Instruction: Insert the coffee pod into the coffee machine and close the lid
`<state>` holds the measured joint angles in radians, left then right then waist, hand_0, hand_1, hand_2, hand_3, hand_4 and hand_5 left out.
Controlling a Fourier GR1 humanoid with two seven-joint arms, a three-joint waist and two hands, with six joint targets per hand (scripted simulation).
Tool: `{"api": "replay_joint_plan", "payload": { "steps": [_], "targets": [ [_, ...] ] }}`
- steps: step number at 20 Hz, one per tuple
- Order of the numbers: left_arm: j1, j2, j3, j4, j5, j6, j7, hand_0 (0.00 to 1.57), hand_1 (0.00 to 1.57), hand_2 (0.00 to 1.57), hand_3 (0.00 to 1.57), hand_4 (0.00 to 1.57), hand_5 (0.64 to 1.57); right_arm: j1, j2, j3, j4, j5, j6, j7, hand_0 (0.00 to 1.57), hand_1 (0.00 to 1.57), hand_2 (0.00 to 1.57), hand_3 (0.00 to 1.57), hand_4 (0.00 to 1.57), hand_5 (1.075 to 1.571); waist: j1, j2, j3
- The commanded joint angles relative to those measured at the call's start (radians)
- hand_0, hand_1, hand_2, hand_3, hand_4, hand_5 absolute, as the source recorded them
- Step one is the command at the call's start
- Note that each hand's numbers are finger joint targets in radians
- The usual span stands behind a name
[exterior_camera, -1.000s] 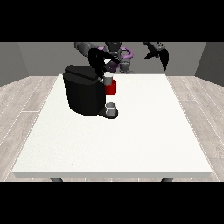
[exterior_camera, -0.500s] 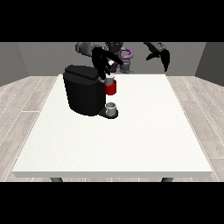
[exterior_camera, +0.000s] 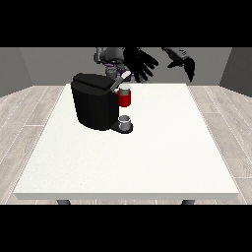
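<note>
White table [exterior_camera: 147,162]: broad, filling most of the front view, grey plank floor around it.
Coffee machine [exterior_camera: 93,101]: black, boxy, on the table's far left part; grey lid [exterior_camera: 123,78] tilted up at its top right corner.
Coffee pod [exterior_camera: 125,96]: grey body with pale top, seated in the machine's front holder, just under the raised lid.
Cup [exterior_camera: 125,123]: small, grey, on the machine's base plate directly below the pod.
Hand at the view's left [exterior_camera: 140,64]: black, raised above and slightly right of the pod, fingers spread and hanging downward, holding nothing, apart from the lid.
Hand at the view's right [exterior_camera: 186,63]: black, up in the air beyond the table's far edge, well apart from the machine, fingers drooping and relaxed, holding nothing.
Robot torso [exterior_camera: 112,56]: grey with a purple patch, small at the top, partly hidden behind the machine and the hand at the view's left.
</note>
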<state>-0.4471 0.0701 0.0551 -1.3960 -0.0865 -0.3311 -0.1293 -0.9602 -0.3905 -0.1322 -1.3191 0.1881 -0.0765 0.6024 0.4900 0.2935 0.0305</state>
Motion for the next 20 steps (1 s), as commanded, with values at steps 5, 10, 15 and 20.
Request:
{"api": "replay_joint_plan", "payload": {
  "steps": [5, 10, 15, 20],
  "targets": [
    [-0.108, -0.017, -0.027, -0.059, 0.013, -0.006, 0.085, 0.0, 0.0, 0.0, 0.0, 0.3, 1.571, -0.131, 0.079, 0.055, 0.052, -0.012, 0.011, -0.257, 0.0, 0.0, 0.0, 0.0, 0.0, 1.571, 0.087, 0.085, -0.03],
    [-0.076, 0.007, -0.023, -0.076, 0.001, -0.015, 0.017, 0.0, 0.0, 0.0, 0.0, 0.32, 1.571, -0.195, 0.07, 0.021, 0.144, -0.033, 0.028, -0.332, 0.0, 0.0, 0.0, 0.0, 0.1, 1.571, 0.062, 0.114, -0.0309],
    [-0.037, -0.019, -0.068, -0.113, -0.018, -0.005, 0.073, 0.0, 0.0, 0.0, 0.0, 0.27, 1.571, -0.201, 0.122, 0.037, 0.217, -0.023, 0.013, -0.424, 0.0, 0.0, 0.0, 0.0, 0.0, 1.571, 0.055, 0.08, -0.0307],
    [0.056, 0.014, -0.006, -0.09, 0.01, -0.003, 0.064, 0.0, 0.0, 0.0, 0.0, 0.27, 1.571, -0.11, 0.218, 0.091, 0.177, -0.046, 0.036, -0.515, 0.0, 0.0, 0.0, 0.0, 0.17, 1.571, -0.032, -0.026, -0.0306]
  ]
}}
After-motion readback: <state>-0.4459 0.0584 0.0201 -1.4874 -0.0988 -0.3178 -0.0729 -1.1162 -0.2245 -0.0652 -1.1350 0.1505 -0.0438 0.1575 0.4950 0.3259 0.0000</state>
